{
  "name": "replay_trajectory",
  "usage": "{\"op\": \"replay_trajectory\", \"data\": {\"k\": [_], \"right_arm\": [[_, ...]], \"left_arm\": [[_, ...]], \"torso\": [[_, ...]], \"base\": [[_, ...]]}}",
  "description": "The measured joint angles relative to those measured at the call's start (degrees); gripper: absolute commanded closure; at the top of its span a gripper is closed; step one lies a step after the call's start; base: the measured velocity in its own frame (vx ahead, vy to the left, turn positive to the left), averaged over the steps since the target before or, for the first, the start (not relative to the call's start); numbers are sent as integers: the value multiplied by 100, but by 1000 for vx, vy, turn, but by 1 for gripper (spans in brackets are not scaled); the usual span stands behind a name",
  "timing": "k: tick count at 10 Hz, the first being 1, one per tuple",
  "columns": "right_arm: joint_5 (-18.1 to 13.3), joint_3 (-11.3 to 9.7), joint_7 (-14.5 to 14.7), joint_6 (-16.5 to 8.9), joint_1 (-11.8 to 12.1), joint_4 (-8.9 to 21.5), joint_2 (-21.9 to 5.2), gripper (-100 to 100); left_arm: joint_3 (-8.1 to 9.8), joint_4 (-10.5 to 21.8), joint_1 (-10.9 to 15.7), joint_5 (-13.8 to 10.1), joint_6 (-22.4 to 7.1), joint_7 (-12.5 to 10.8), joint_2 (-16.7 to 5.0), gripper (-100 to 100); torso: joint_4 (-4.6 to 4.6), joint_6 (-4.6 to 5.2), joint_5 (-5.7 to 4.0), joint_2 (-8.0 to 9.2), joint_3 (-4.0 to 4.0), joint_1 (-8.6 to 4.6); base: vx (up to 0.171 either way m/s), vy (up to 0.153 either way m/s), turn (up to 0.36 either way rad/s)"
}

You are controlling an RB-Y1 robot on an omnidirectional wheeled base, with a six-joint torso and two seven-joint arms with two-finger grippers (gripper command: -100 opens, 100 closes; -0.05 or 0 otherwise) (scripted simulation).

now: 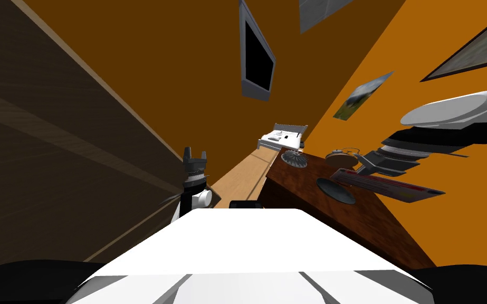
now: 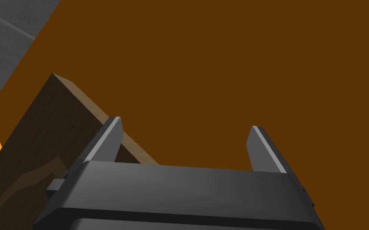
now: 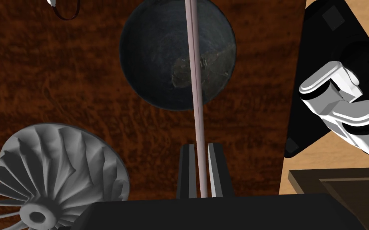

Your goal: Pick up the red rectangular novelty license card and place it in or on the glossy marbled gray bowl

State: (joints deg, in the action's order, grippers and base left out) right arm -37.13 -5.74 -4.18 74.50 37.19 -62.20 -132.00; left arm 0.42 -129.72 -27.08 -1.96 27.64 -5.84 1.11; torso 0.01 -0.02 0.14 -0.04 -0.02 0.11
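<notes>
Right end effector (image 3: 198, 147) clamped on the thin red rectangular card (image 3: 194, 80), held edge-on over the glossy dark grey marbled bowl (image 3: 151, 60) on the brown wooden bench (image 3: 59, 80). Left end effector (image 2: 185, 124) wide open, holding nothing.

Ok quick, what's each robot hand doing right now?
Left gripper: open, holding nothing.
Right gripper: shut on the red card.

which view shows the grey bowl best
Right wrist view: the glossy dark grey round bowl is seen large from above, the edge-on thin red rectangular card crossing it. Head view: a small dark ellipse. Left wrist view: brown wall.
</notes>
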Motion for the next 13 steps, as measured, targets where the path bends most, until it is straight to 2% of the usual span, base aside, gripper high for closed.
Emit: {"op": "replay_trajectory", "data": {"k": [1,5,6,7,8,9,10,13], "right_arm": [[3,7,-14,18,-1,8,-16,-100],[3,7,-13,16,-2,7,-15,-100],[3,7,-13,16,-2,7,-15,0],[3,7,-13,16,-2,7,-15,-100],[49,72,-20,95,1,49,-110,-100],[56,36,-58,198,-151,17,-191,-100],[122,131,-64,328,-102,119,-299,-100],[197,147,-179,635,-398,77,-589,-100]], "left_arm": [[0,0,0,0,0,0,0,0],[0,0,0,0,0,0,0,0],[0,0,0,0,0,0,0,0],[0,0,0,0,0,0,0,0],[0,0,-1,0,0,0,0,0],[0,0,0,0,0,0,0,0],[0,0,0,0,0,0,0,0],[0,0,-1,0,0,0,0,0]], "torso": [[0,6,-4,-1,0,2],[-1,6,-4,-3,-2,4],[-1,6,-4,-3,-2,4],[-1,6,-4,-3,-2,4],[0,7,-2,0,0,3],[1,6,-3,3,2,2],[0,5,-3,2,1,2],[1,8,-3,3,2,3]], "base": [[0,0,0],[0,0,0],[0,0,0],[-10,-10,-66],[-16,-18,-44],[-15,-17,-20],[-14,-16,-4],[-8,-8,-44]]}}
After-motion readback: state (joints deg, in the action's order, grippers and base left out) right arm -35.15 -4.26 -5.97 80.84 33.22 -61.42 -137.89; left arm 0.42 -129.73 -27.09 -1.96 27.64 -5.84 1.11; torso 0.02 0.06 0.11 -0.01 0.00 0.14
